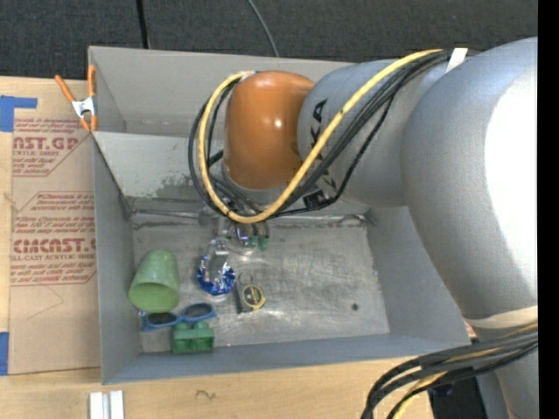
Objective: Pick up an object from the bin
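the gripper point(238, 236) hangs just beside a small blue-and-clear object point(215, 274), right of a green cup point(155, 280). how far it is open i cannot tell

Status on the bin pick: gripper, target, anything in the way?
Gripper low over bin floor, left of centre. Small blue-and-white thing just below it, no grasp visible. Nearby: green cup on its side, blue glasses, green block, dark ring.
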Motion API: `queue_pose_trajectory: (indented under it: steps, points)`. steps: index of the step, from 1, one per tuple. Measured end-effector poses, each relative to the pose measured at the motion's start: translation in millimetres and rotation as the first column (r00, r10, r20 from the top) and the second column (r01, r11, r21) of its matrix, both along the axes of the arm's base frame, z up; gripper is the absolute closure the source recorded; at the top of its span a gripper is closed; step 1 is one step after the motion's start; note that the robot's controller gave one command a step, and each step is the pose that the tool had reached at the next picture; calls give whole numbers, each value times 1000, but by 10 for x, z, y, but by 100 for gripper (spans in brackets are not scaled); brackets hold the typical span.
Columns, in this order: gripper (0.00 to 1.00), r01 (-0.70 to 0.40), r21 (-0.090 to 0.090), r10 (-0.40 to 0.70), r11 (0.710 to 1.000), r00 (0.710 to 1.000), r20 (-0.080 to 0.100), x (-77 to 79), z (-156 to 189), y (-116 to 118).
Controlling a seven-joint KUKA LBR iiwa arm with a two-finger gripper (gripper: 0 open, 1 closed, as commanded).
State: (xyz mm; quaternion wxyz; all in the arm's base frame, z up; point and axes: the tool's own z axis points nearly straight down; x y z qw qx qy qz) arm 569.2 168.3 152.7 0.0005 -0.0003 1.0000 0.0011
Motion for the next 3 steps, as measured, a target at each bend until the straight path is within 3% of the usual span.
queue_pose_trajectory:
  steps: [1, 2, 3]
  points:
    - [0, -134, 1, 134, 991, 991, 8, -237, -802, -406]
    - [100, -137, 1, 137, 991, 991, 5, -241, -784, -397]
    - [100, -412, -4, 412, 911, 911, 9, -215, 869, -509]
